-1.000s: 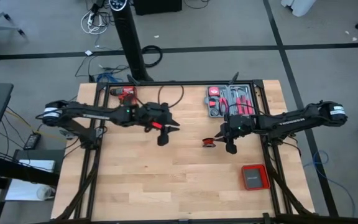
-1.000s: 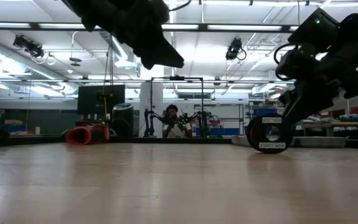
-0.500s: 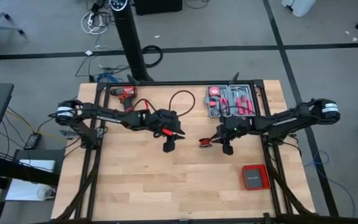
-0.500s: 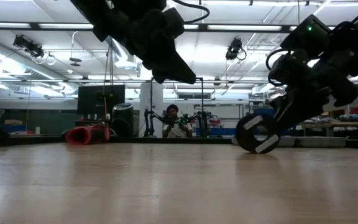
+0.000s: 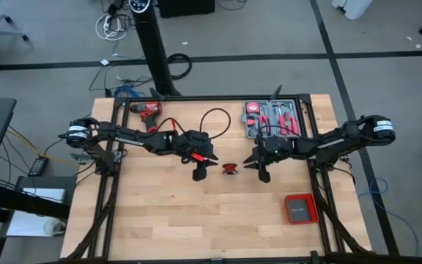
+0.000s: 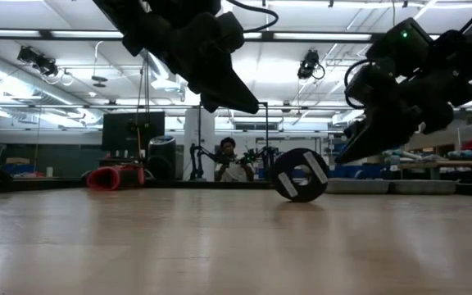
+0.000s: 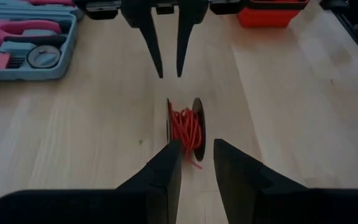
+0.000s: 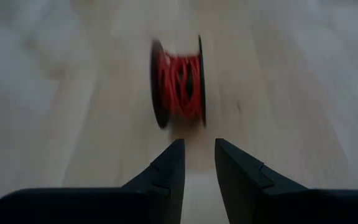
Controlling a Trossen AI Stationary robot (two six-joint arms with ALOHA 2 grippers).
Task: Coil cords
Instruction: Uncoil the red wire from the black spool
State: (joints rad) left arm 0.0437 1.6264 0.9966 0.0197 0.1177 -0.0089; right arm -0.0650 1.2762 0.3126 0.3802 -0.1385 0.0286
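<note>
We look down on a wooden table w/ two dark arms reaching in from either side. Far left sits a red-and-black drill. The left gripper hangs just left of table centre, above the wood; in its wrist view its fingers stand a little apart w/ nothing between them.

Just right of it, approx. mid-table, is the cord: thin red wire wound on a small dark spool, standing on its edge on the wood. It lies between the two grippers, touching neither. In the low view the spool shows as a dark disc on the tabletop, below both claws. From the left wrist the red windings sit just beyond the fingertips.

Right of the spool is the right gripper, fingers also slightly apart and empty, pointing at the spool w/ a gap of bare wood between.

Far right: a grey tool case; near right, a flat red box.
</note>
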